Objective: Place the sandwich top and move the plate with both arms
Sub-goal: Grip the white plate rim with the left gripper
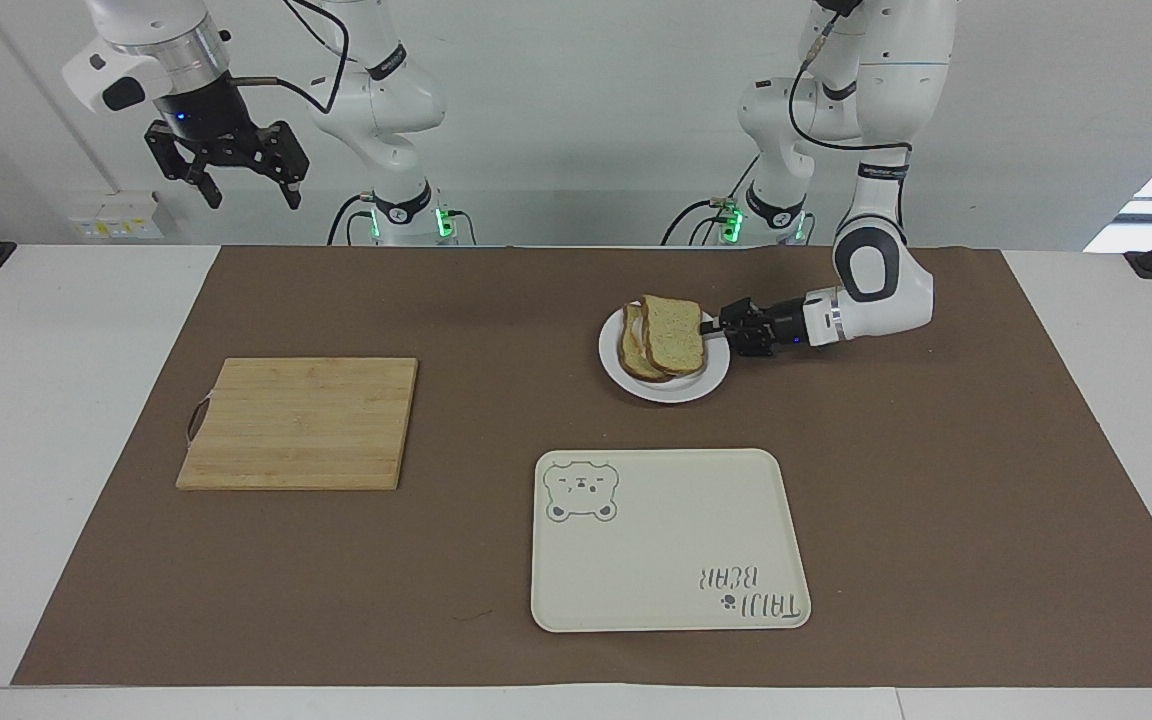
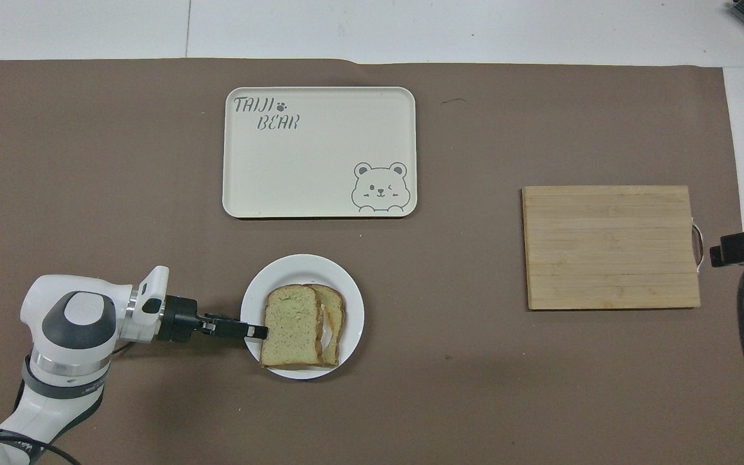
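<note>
From my station I see a white counter [image 1: 76,420] covered across its middle by a brown mat [image 1: 936,500]. Three things lie directly on the mat. The white plate [image 1: 711,378] sits nearest the robots, toward the left arm's end. The cream bear tray [image 1: 669,540] lies flat farther from the robots than the plate. The wooden cutting board [image 1: 298,423] lies toward the right arm's end, well apart from both.
</note>
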